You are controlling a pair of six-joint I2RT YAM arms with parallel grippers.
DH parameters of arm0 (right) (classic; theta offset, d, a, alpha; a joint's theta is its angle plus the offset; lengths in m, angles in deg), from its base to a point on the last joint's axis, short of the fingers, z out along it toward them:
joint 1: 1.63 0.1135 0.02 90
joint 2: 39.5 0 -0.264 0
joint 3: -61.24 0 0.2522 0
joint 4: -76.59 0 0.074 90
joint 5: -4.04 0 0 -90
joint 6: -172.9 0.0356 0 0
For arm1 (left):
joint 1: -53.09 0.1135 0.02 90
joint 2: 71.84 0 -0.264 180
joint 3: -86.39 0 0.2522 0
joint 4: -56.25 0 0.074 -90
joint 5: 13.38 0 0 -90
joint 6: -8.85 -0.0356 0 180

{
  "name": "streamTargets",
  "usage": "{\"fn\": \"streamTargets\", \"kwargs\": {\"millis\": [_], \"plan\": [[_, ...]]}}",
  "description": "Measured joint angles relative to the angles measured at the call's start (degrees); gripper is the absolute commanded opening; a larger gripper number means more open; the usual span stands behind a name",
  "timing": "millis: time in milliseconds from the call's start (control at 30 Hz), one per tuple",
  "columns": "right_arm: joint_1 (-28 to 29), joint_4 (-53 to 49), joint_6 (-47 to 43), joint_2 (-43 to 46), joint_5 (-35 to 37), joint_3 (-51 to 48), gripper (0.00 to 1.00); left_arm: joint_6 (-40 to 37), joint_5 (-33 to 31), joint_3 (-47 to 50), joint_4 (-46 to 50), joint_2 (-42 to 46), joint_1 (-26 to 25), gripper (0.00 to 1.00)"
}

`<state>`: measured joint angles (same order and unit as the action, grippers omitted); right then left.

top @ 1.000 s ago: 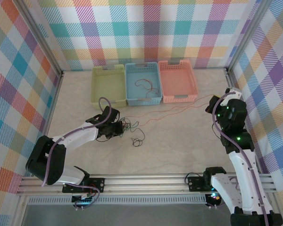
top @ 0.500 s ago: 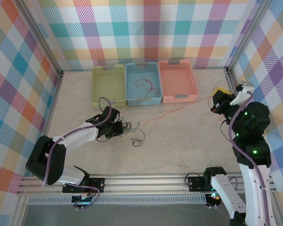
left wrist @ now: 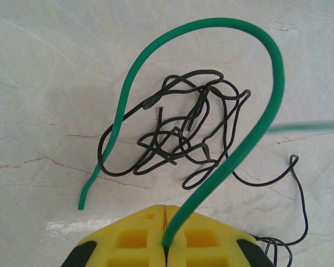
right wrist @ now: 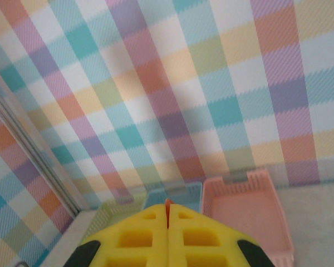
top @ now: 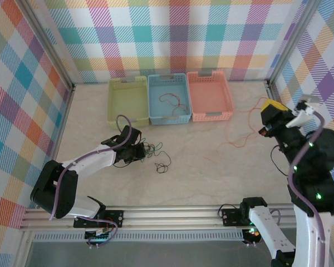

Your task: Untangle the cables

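Note:
My left gripper (top: 139, 151) (left wrist: 167, 222) rests low on the table, shut on a green cable (left wrist: 270, 105) that arches over a knot of black cable (left wrist: 178, 139). This green and black tangle (top: 152, 149) lies just right of the gripper, with a small black loop (top: 163, 167) beyond it. My right gripper (top: 265, 121) (right wrist: 168, 214) is raised at the right side, shut on a thin red-orange cable (top: 240, 140) (right wrist: 168, 203). That cable hangs down from it and trails left across the table, apart from the tangle.
Three baskets stand at the back: green (top: 128, 102), blue (top: 185, 117) with a red cable (top: 170, 100) inside, and pink (top: 210, 94) (right wrist: 245, 208). Checked walls enclose the table on three sides. A metal rail (top: 172, 214) runs along the near edge.
The right arm has risen and moved slightly right and farther back, drawing the red-orange cable out of the tangle; its free end now lies mid-table. The left gripper has stayed put.

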<state>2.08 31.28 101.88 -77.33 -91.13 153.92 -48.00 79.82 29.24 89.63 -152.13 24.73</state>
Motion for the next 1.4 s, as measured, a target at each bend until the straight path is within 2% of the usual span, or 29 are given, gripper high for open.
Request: {"fn": "streamTargets", "kwargs": {"millis": [200, 433, 600, 967, 1167, 1400], "plan": [[0.0, 3.3, 1.4, 2.8, -0.2, -0.7, 0.0, 0.0, -1.0, 0.0, 0.2, 0.0, -0.3, 0.0], [0.0, 9.3, 7.8, -2.7, -7.8, -7.6, 0.0, 0.0, -1.3, 0.0, 0.7, -0.2, -0.4, 0.0], [0.0, 11.2, 10.7, -7.3, -10.9, -8.2, 0.0, 0.0, -1.4, 0.0, 1.2, -0.2, -0.4, 0.0], [0.0, 17.4, 14.9, -10.0, -15.6, -11.0, 0.0, 0.0, -1.4, 0.0, 1.2, -0.2, -0.5, 0.0], [0.0, 22.5, 17.7, -15.7, -17.8, -10.5, 0.0, 0.0, -1.4, 0.0, 1.2, -0.2, -0.5, 0.0], [0.1, 29.8, 23.2, -27.7, -21.5, -1.2, 0.0, 0.0, -1.4, 0.0, 1.2, -0.2, -0.5, 0.0]]}}
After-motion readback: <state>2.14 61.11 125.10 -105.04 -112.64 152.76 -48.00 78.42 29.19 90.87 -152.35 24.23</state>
